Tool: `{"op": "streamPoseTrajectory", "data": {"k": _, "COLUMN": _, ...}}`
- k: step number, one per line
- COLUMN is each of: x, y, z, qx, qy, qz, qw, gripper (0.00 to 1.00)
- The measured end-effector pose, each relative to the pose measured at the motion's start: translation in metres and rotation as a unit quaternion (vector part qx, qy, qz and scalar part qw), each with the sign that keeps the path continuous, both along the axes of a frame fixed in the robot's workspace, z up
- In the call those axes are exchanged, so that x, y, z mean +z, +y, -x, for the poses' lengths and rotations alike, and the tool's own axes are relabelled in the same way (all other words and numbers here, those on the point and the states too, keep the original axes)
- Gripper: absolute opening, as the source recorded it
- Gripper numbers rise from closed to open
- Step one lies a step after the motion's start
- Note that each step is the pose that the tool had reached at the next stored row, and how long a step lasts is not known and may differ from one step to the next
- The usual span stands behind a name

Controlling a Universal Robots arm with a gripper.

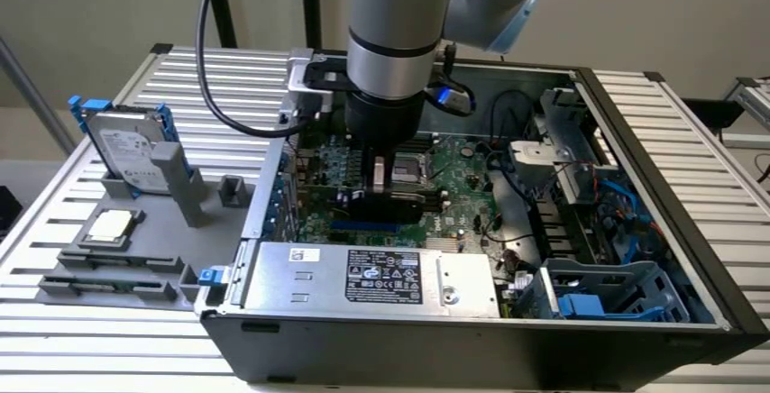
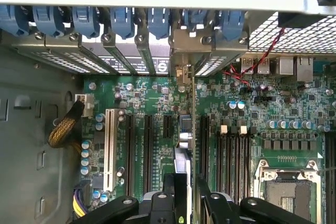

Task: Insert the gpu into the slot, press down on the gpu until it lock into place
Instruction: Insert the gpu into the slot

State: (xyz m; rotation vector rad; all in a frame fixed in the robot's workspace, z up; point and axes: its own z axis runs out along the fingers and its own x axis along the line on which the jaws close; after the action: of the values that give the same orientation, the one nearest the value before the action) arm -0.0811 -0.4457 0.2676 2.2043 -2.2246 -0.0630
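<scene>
Black metal walls frame the open computer case [image 1: 481,357], and we see the arm reaching straight down into it. The hand [image 1: 388,193] is pressed together on the gpu [image 1: 391,205]. It pinches the flat black card by its upper edge, so the card stands upright, edge down, over the green motherboard [image 1: 463,186]. We judge this grip is meant to keep the card square to the connector below.

The slot [image 1: 361,228], a bright-blue strip, lies right beneath the card on the near part of the board, just beyond the silver power supply [image 1: 373,276]. Some of its blue shows below the card in the exterior view. We cannot tell whether the card's edge has entered it.

From the wrist, the hand [image 2: 185,186] straddles the gpu [image 2: 182,163]. The card runs toward the blue latches [image 2: 157,22] at the case's rear wall, parallel to the white expansion slot [image 2: 109,148].

The power supply carries a black-and-white label, and the hard drive [image 1: 121,150] on the tabletop [image 1: 72,339] carries another. We cannot read words on either.
</scene>
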Motion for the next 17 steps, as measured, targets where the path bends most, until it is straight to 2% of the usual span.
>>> {"op": "streamPoseTrajectory", "data": {"k": 17, "x": -0.0046, "y": -0.0003, "z": 0.0016, "qx": -0.013, "qy": 0.0002, "qz": 0.0, "qw": 0.9999, "gripper": 0.27}}
